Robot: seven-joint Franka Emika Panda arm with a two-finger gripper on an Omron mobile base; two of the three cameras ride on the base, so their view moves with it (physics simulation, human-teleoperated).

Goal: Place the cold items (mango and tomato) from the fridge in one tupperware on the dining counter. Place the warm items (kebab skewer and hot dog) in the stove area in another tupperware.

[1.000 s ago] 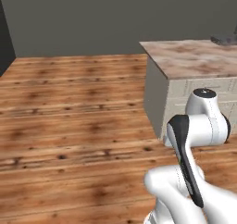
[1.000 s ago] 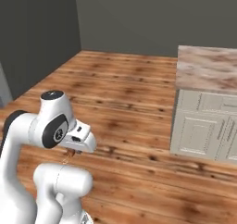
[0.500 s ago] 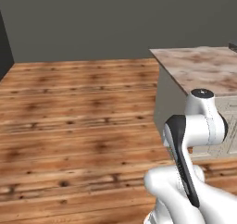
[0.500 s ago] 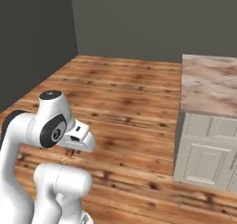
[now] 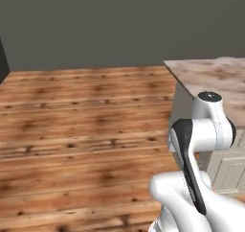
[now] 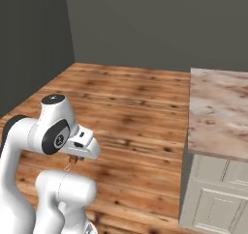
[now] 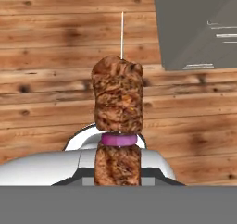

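Note:
The kebab skewer (image 7: 117, 102) stands straight up in the middle of the hand view: two chunks of browned meat with a purple onion ring between them and a thin pale stick at the top. My gripper (image 7: 118, 172) is shut on its lower chunk, and the fingertips are hidden behind the meat. In the right base view the gripper (image 6: 72, 156) hangs under the folded arm above the wooden floor, with a bit of the skewer (image 6: 69, 166) poking out below it.
A marbled counter top (image 5: 215, 77) on cream cabinets (image 6: 218, 204) stands to the right of the arm. Its grey side (image 7: 199, 28) shows at the hand view's upper right. Wooden plank floor (image 5: 81, 116) stretches to dark grey walls (image 6: 145, 25).
The whole picture has shifted, so the base has moved: the counter has slid to the right in the left base view and looms larger. The arm's pose and its hold on the skewer are unchanged.

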